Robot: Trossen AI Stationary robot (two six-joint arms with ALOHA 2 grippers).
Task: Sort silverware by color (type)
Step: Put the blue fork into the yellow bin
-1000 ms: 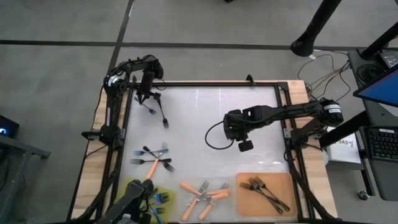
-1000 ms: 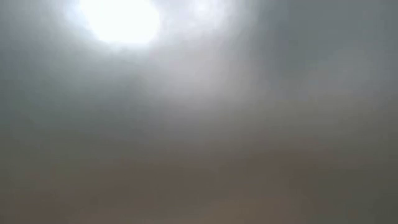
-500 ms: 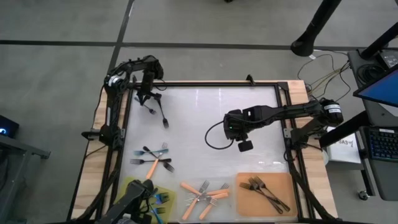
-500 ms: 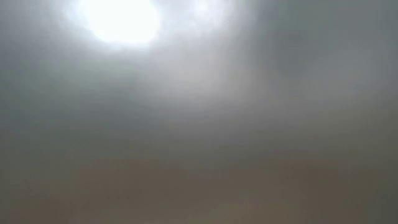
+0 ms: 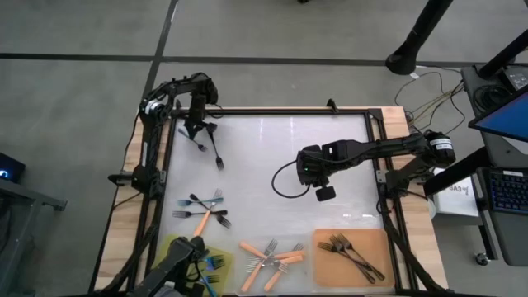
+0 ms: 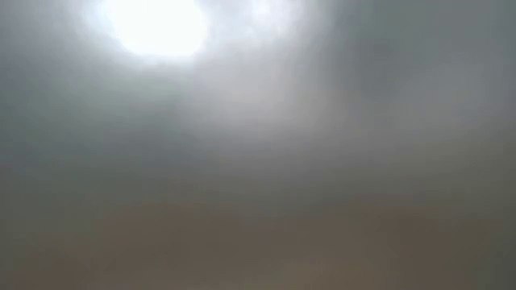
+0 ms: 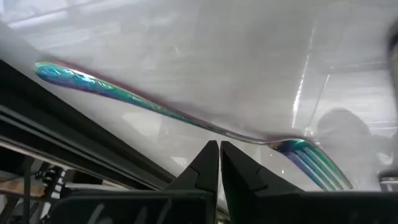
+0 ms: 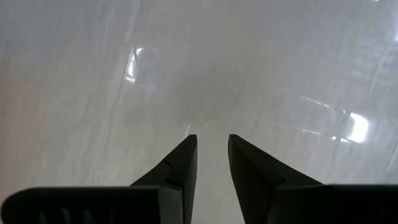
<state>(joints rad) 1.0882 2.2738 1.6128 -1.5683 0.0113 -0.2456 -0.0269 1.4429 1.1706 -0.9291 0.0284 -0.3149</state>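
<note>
Counting from the overhead view: one iridescent blue-teal fork and one dark fork lie loose at about ten o'clock on the white table [image 5: 272, 157]. Around eight o'clock a mixed cluster holds one orange-handled fork with silver tines [image 5: 202, 222] among roughly four darker or blue-teal ones. On the yellow-green mat [image 5: 221, 254] at seven o'clock sit some iridescent blue-teal forks [image 5: 213, 263], partly hidden, number unclear. About five orange-handled forks [image 5: 272, 257] fan out at six o'clock. The orange-brown mat [image 5: 326, 268] at five o'clock carries about three dark forks [image 5: 353, 252].

I see my left gripper [image 7: 219, 163] with fingers [image 7: 205, 163] pressed together; just beyond, an iridescent fork [image 7: 186, 118] lies on the white table [image 7: 217, 50].
</note>
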